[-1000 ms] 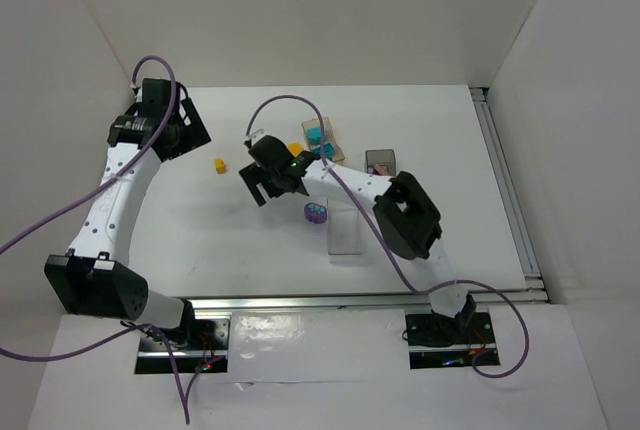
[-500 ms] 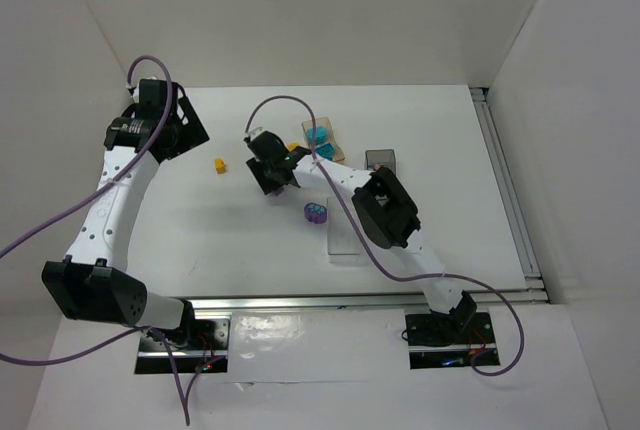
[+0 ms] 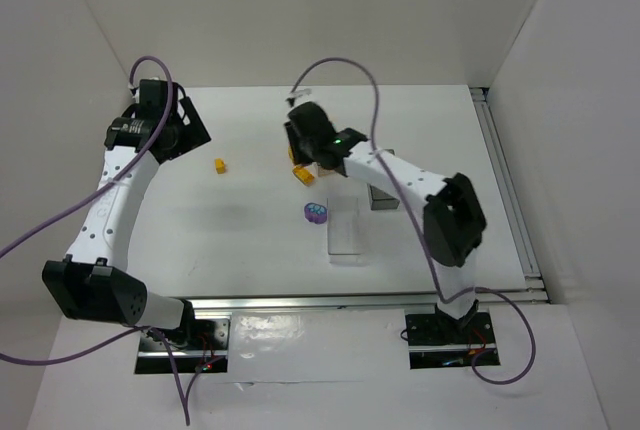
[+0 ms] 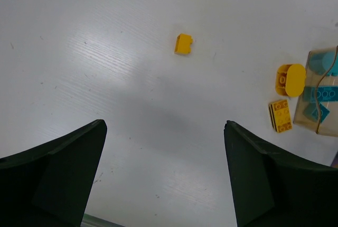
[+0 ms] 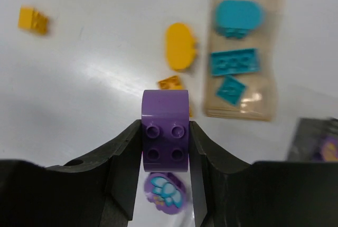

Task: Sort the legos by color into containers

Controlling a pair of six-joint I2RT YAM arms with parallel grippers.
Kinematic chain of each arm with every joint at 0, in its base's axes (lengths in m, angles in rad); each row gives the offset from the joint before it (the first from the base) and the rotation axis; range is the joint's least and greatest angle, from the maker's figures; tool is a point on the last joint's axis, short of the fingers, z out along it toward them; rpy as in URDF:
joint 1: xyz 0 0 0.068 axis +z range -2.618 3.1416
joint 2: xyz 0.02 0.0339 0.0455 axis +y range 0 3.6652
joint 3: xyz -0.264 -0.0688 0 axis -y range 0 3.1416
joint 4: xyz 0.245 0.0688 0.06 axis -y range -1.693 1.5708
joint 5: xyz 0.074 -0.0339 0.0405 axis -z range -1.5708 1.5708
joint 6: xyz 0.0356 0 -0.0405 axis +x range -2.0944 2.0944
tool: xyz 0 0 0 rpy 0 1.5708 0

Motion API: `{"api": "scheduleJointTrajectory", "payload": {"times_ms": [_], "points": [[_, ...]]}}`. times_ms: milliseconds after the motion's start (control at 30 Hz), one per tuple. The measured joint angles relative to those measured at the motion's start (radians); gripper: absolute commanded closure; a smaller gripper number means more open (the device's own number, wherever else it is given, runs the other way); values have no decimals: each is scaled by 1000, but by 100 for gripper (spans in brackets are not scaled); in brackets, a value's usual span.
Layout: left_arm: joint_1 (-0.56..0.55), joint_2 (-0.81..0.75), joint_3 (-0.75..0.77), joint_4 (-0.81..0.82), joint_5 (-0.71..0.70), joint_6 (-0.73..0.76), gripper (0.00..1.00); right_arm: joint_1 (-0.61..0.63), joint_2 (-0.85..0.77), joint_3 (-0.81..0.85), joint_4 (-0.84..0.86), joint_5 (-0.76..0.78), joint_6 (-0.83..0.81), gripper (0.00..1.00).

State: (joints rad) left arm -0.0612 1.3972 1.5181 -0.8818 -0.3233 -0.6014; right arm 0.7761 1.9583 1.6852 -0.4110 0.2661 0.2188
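My right gripper (image 5: 165, 150) is shut on a purple studded brick (image 5: 165, 126), held above the table. Under it lies a round purple piece with a blue flower (image 5: 163, 191), (image 3: 316, 212). A rounded yellow lego (image 5: 179, 46) and a yellow brick (image 5: 171, 83) lie beside the tan container (image 5: 266, 95), which holds three teal legos (image 5: 235, 62). A small yellow brick (image 4: 183, 44) lies apart on the left. My left gripper (image 4: 163, 174) hangs open and empty above bare table at the far left (image 3: 170, 122).
The dark grey container (image 5: 311, 137) at the right holds a purple piece. The clear container (image 3: 345, 235) stands near the middle front. The right arm (image 3: 400, 175) stretches over the tan box in the top view. White walls close the table's back and sides.
My right gripper closed on the purple brick and swung with it toward the back right, over the yellow legos. The left arm has hardly moved.
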Motion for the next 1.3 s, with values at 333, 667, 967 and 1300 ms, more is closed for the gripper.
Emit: {"api": "scheduleJointTrajectory", "payload": {"times_ms": [333, 667, 967, 1300], "points": [[-11, 50, -39, 52, 173, 79, 0, -356, -307, -427, 22, 80, 212, 62], [-35, 90, -69, 63, 230, 106, 0, -355, -271, -449, -5, 109, 251, 12], [-35, 90, -69, 65, 197, 101, 0, -180, -303, -407, -2, 106, 155, 38], [-35, 90, -67, 63, 176, 98, 0, 67, -109, -242, -14, -129, -70, 11]]}}
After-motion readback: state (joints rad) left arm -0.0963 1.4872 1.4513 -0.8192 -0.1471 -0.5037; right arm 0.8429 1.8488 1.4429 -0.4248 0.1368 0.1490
